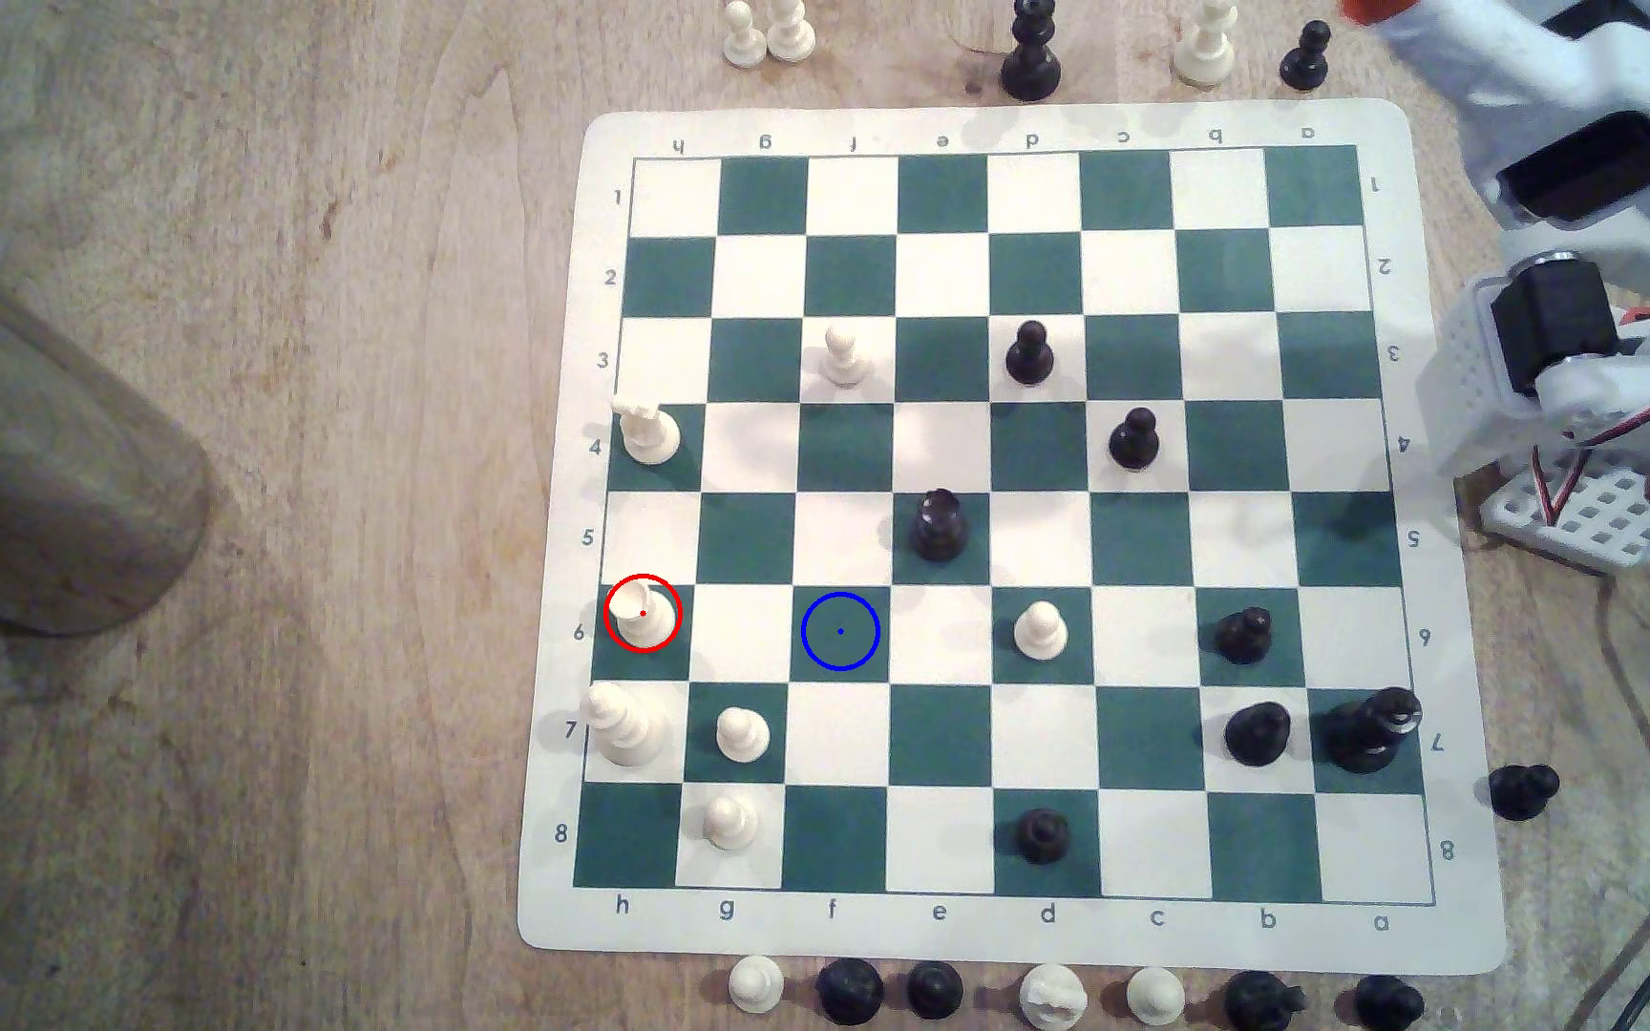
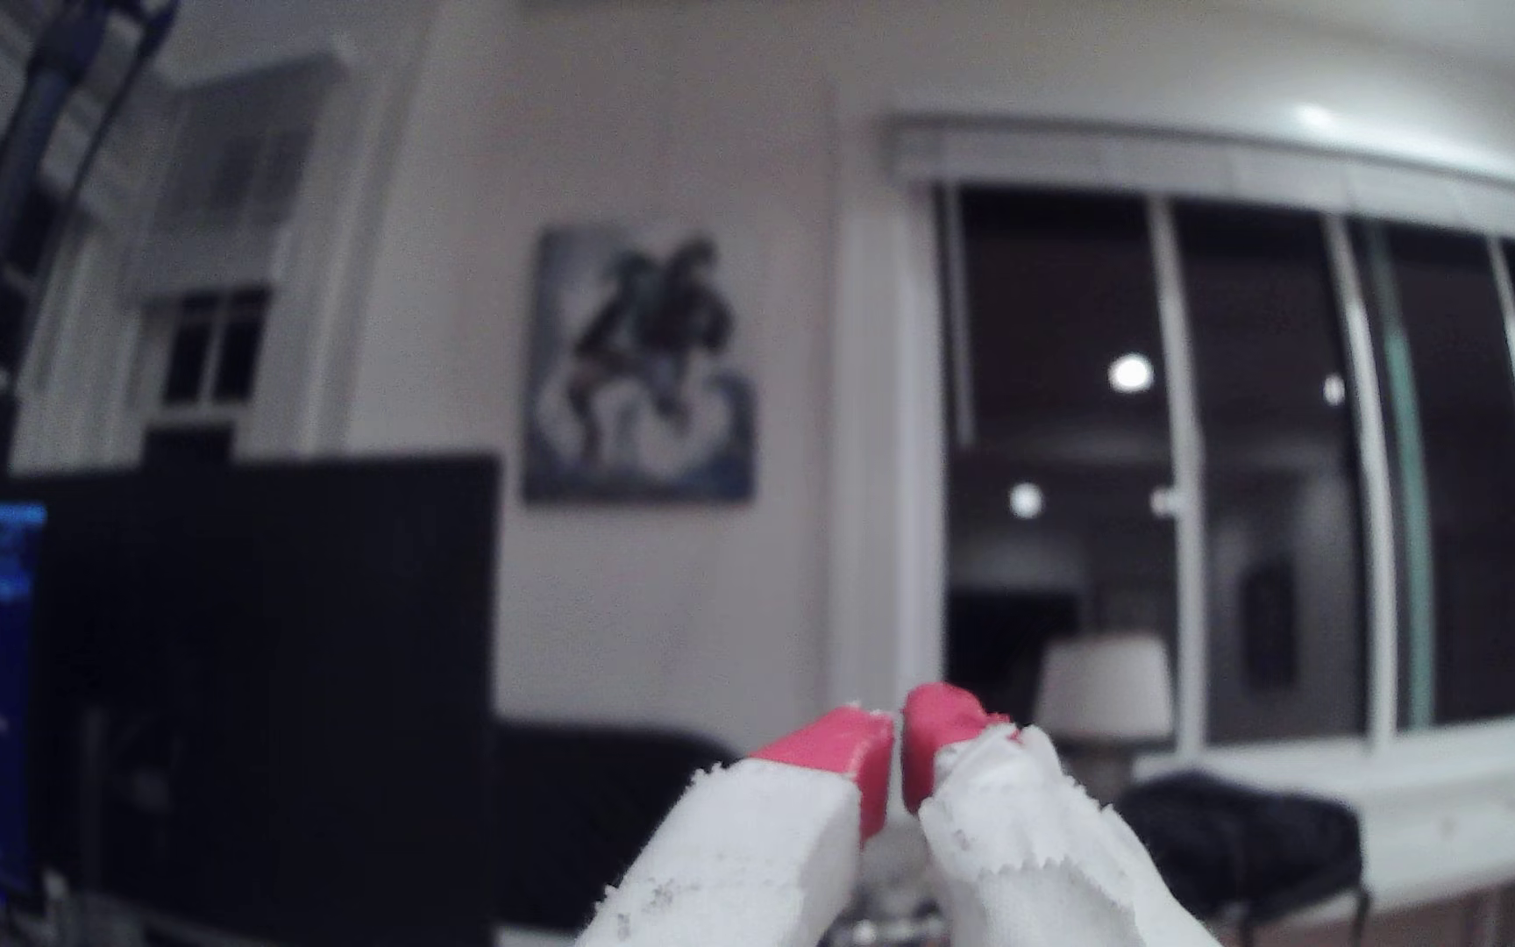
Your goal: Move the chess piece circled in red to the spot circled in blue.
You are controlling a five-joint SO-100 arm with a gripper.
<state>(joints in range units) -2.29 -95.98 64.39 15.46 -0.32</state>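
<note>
Claw (image 2: pixel 898 728), wrist view: red-tipped fingers (image 2: pixel 836 747) pressed together, gripping nothing, aimed at a blurred room with a dark window (image 2: pixel 1237 455). Exterior view: chess piece (image 1: pixel 643 615), cream, red-ringed, upright on a green square at the board's (image 1: pixel 1456 952) h-file edge. The spot (image 1: pixel 840 631), blue-ringed, lies two squares toward the exterior view's right of it, same row. The arm (image 1: pixel 1585 327) stands beyond the board's a-file edge on the desk (image 1: pixel 305 496).

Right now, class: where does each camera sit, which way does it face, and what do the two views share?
Exterior view: sits above the table, looking down on the chessboard; the arm's white body shows at the exterior view's right.
Wrist view: rides on the arm, facing out into the room toward a window; the hand, red-tipped and closed, shows.
Shared: only the arm itself; no board or piece appears in both.
</note>
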